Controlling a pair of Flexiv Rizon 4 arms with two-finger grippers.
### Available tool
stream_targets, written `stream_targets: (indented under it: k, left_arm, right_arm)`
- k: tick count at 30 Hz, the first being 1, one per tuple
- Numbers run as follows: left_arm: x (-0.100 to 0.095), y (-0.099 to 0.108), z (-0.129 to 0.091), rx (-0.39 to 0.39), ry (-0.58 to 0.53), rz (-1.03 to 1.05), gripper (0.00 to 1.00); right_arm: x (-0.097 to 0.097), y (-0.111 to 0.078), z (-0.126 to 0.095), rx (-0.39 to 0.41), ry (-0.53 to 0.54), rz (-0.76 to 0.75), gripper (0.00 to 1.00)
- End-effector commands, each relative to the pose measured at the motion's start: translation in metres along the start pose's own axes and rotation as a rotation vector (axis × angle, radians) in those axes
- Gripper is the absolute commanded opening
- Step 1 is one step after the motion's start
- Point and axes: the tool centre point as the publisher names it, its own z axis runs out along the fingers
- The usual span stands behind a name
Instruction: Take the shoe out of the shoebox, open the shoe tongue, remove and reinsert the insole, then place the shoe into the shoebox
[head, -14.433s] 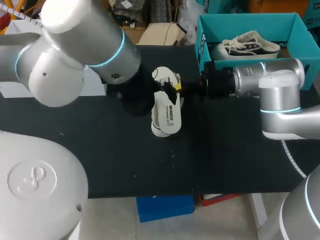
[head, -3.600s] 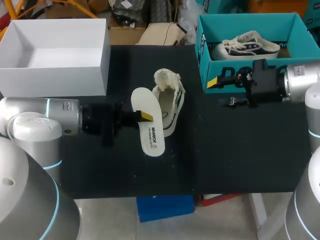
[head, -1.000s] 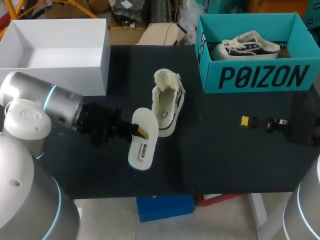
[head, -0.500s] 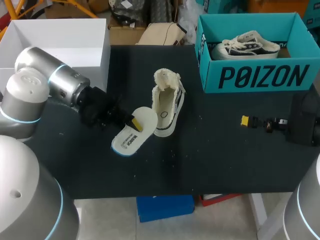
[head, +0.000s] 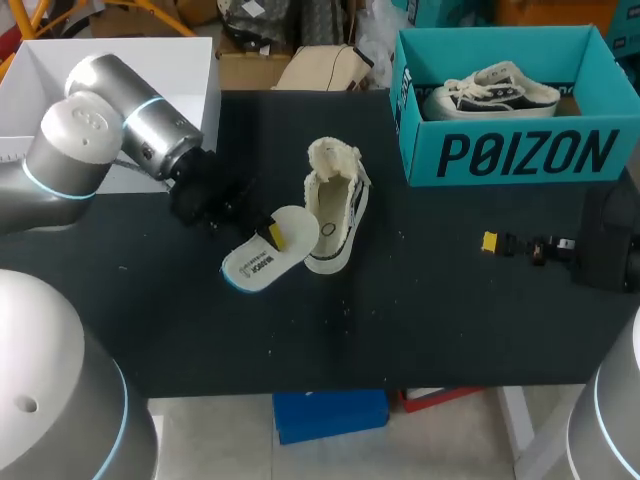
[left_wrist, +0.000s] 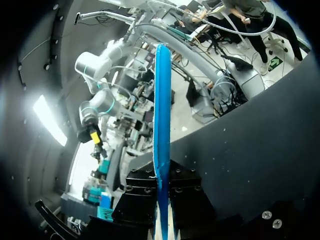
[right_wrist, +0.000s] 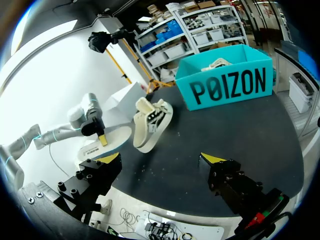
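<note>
A cream shoe (head: 337, 205) lies on the black table (head: 420, 320), its tongue pulled back and its inside open to view. My left gripper (head: 271, 235) is shut on the white, blue-edged insole (head: 250, 271), which slants beside the shoe with one end at the shoe's opening. In the left wrist view the insole (left_wrist: 161, 120) shows edge-on, pinched in that gripper (left_wrist: 162, 222). My right gripper (right_wrist: 161, 159) stands open and empty at the table's right, well away from the shoe (right_wrist: 149, 124). The teal shoebox (head: 520, 150) sits at the back right.
A second shoe (head: 492, 90) with dark trim lies inside the teal shoebox. An open white box (head: 110, 150) stands at the back left, just behind my left arm. Bare table lies between the shoe and my right gripper (head: 515, 244).
My left arm has moved down and a little to the left, turning the insole from pointing forward to slanting front-left, its near end now at the shoe's opening. The right arm has moved away from the shoe to the right and opened its gripper.
</note>
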Motion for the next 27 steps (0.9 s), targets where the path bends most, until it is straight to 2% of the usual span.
stream_targets:
  k: [1, 13, 20, 27]
  left_arm:
    - [-0.008, 0.000, 0.001, -0.028, 0.082, -0.008, 0.00]
    - [0.000, 0.019, 0.011, -0.043, 0.151, -0.036, 0.00]
    - [0.001, 0.029, 0.020, 0.012, 0.170, -0.052, 0.00]
    - [0.005, 0.042, 0.022, 0.014, 0.180, -0.076, 0.00]
  right_arm:
    - [0.000, -0.001, -0.001, -0.001, 0.002, 0.000, 1.00]
    - [0.000, -0.001, -0.001, -0.001, 0.002, 0.000, 1.00]
    - [0.000, -0.001, -0.001, -0.001, 0.002, 0.000, 1.00]
    - [0.000, -0.001, -0.001, -0.001, 0.002, 0.000, 1.00]
